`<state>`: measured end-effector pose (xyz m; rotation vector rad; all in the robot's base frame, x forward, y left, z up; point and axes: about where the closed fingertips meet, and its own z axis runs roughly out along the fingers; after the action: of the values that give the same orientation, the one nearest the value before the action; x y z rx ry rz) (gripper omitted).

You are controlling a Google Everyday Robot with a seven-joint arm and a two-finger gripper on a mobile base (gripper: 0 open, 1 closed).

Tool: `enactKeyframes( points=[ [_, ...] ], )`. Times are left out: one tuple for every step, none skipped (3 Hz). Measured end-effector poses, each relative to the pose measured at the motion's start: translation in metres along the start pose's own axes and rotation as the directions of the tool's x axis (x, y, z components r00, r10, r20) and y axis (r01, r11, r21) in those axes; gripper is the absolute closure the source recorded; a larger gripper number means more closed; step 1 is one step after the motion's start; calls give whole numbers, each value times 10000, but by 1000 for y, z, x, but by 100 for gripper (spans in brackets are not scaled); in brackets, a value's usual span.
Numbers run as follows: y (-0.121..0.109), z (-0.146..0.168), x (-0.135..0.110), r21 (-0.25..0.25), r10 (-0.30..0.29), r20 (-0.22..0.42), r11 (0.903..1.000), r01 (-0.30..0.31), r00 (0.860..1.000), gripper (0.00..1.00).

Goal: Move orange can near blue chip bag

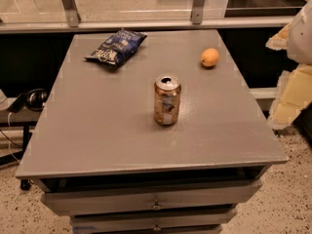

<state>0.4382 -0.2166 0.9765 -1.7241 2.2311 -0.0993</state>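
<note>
The orange can [167, 100] stands upright near the middle of the grey table [97, 130], with its silver top open. The blue chip bag [116, 47] lies flat at the table's far left, well apart from the can. My gripper [294, 79] shows as a pale white and yellow shape at the right edge of the view, beyond the table's right side. It is far from the can and holds nothing that I can see.
A small round orange fruit [210, 57] sits at the table's far right. Drawers [156, 201] are under the tabletop. Black headphones [34, 99] lie on a low stand at the left. A glass railing [146, 4] runs behind the table.
</note>
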Motion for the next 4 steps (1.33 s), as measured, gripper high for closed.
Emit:
enactKeyframes(
  points=[
    [0,0,0,0,0,0,10000,0,10000,0],
    [0,3,-3,44,67,186,10000,-68,9998,0],
    [2,35,-16,-300,151,1256,9995,-114,9920,0],
    [-1,71,-44,-761,349,3005,9970,-125,9531,0]
  ],
)
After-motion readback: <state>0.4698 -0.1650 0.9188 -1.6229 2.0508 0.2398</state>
